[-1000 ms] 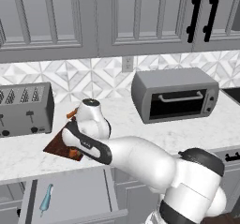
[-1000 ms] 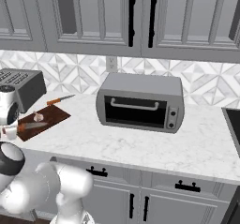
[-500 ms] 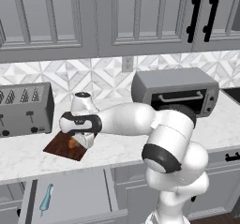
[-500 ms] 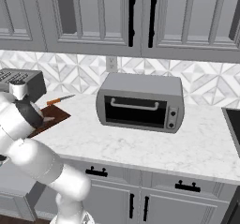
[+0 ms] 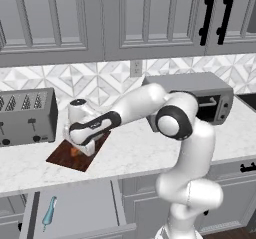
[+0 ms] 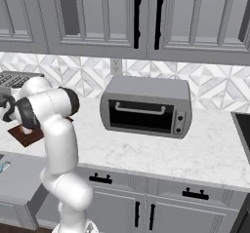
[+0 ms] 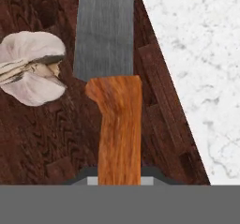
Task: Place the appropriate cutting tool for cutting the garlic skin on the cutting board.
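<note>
Now | cutting board (image 7: 42, 138): knife (image 7: 112, 78), garlic (image 7: 30, 68) | drawer (image 5: 80, 210): peeler (image 5: 48, 214)

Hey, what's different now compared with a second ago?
The arm has stretched out, carrying the hand lower over the cutting board, knife beside the garlic. The toaster, toaster oven and peeler stayed put.

From my hand camera, the knife (image 7: 112, 87) lies straight ahead of the gripper (image 5: 80, 144), over the cutting board (image 7: 42, 138), with the garlic (image 7: 30, 68) on the board just left of it. Counter (image 7: 197, 63) lies to the right. The toaster (image 5: 25, 115) stands beside the gripper
</note>
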Tool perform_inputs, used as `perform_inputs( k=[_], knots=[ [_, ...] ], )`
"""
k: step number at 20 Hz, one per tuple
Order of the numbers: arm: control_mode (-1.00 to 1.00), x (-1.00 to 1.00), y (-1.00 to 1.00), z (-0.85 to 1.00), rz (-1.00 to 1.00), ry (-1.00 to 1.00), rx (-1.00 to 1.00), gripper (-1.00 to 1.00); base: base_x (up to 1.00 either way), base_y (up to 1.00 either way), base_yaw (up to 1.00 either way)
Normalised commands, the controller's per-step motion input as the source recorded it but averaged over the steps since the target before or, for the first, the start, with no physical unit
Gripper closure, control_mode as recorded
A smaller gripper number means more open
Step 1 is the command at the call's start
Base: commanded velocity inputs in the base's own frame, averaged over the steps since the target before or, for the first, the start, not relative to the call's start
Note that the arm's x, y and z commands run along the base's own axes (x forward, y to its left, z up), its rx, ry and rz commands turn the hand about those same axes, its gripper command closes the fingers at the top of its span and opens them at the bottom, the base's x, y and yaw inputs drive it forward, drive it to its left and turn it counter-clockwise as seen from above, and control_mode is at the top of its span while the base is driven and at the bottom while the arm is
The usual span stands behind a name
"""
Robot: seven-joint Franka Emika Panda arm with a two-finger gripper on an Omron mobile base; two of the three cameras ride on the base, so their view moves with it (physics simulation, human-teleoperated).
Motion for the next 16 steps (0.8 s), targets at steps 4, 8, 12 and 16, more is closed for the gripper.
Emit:
perform_inputs(
  k=[4, 8, 12, 16],
  knots=[
    [-1.00, 0.00, 0.15, -0.27, 0.00, 0.00, -0.02, -1.00, 0.00, 0.00, 0.00],
    [-1.00, -0.01, 0.02, -0.25, 0.00, 0.01, 0.00, -1.00, 0.00, 0.00, 0.00],
    [-1.00, -0.03, -0.19, -0.04, 0.00, 0.00, -0.01, -1.00, 0.00, 0.00, 0.00],
    [-1.00, -0.53, -0.65, 0.87, 0.01, -0.02, 0.05, -1.00, 0.00, 0.00, 0.00]
  ],
)
